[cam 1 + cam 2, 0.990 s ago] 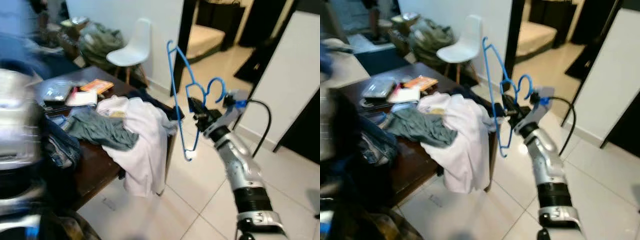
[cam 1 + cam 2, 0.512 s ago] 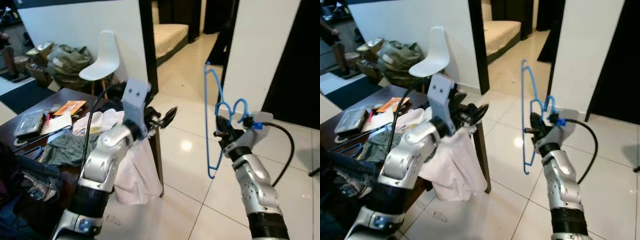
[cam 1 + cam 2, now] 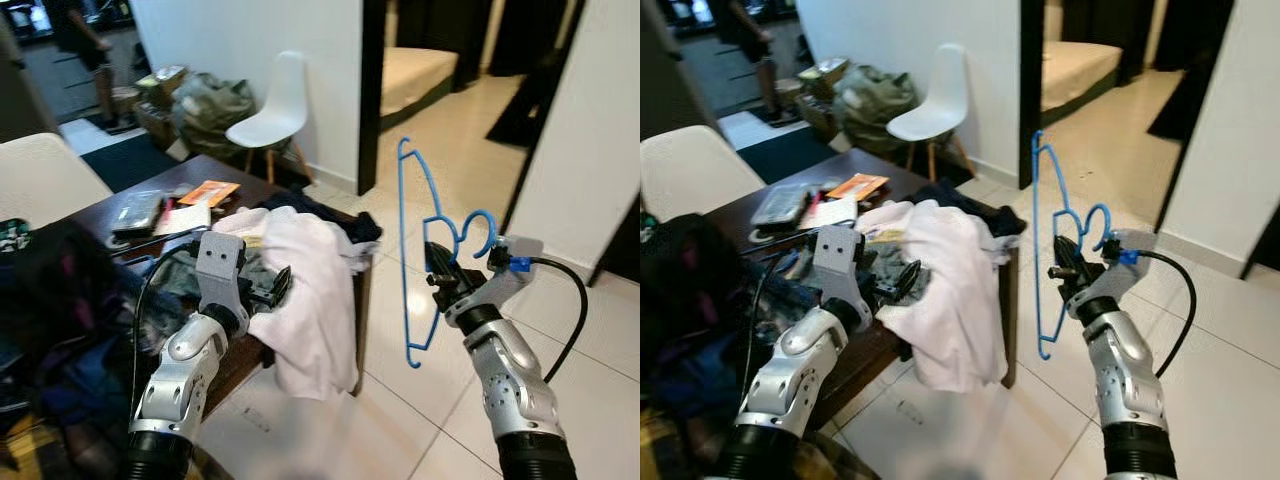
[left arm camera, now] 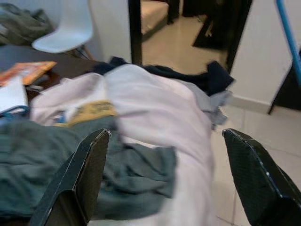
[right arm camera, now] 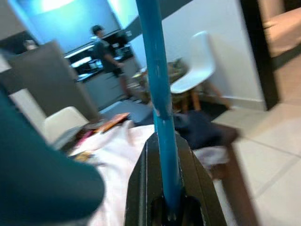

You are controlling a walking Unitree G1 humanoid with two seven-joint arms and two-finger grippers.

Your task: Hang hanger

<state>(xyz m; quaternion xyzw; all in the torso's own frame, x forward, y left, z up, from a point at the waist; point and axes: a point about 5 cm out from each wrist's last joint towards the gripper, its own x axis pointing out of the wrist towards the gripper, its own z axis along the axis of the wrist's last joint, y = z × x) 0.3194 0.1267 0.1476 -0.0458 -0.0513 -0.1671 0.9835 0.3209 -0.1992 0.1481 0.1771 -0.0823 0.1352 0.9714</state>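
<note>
A glossy white-tiled floor (image 3: pixel 420 400) is seen beneath a dark wooden tabletop (image 3: pixel 215 365), which is strewn with clothes (image 3: pixel 300 270). A white chair (image 3: pixel 270 105) is set against a white wall (image 3: pixel 260 40). Through a dark doorway (image 3: pixel 372 90), a bed (image 3: pixel 415 75) is visible. A person (image 3: pixel 750 45) is seen standing in the far room.

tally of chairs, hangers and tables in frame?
Chairs: 2, a white chair by the wall and a cream chair at the table's far left side.
Hangers: 1, the blue hanger in the right gripper.
Tables: 1, the dark table.
Total: 4.
</note>
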